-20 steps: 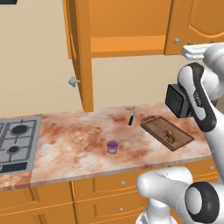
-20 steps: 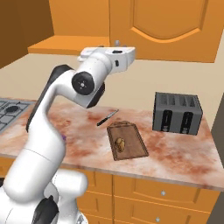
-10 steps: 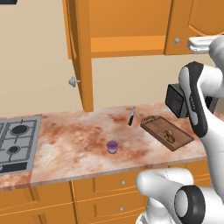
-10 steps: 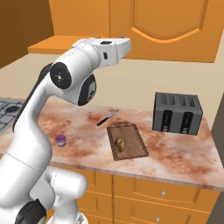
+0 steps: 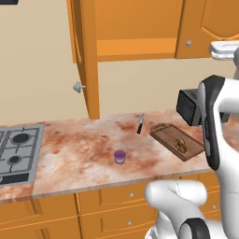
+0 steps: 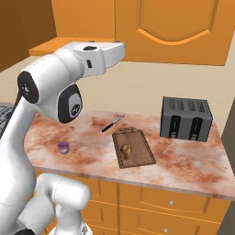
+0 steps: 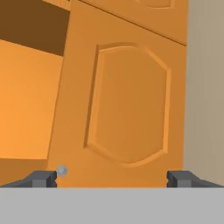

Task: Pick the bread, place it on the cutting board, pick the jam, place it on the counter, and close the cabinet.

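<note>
The open cabinet door point(image 5: 86, 56) stands edge-on at upper left of the left base frame, its long axis vertical. In the hand view the fingers point(image 7: 43, 178) sit spread wide and empty at the bottom corners. The bread point(image 6: 125, 149) rests on the cutting board point(image 6: 137, 156); the jam point(image 5: 120, 156) stands on the marbled tabletop point(image 5: 79, 149), well apart from the board.

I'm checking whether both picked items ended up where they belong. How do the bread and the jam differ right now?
The bread is a mottled brown lump; the jam is a squat purple jar with a pale band. The bread lies on the cutting board, near its middle, while the jam stands upright on the bare counter, left of the board. Both are small, similar in size, and free of the gripper.
</note>
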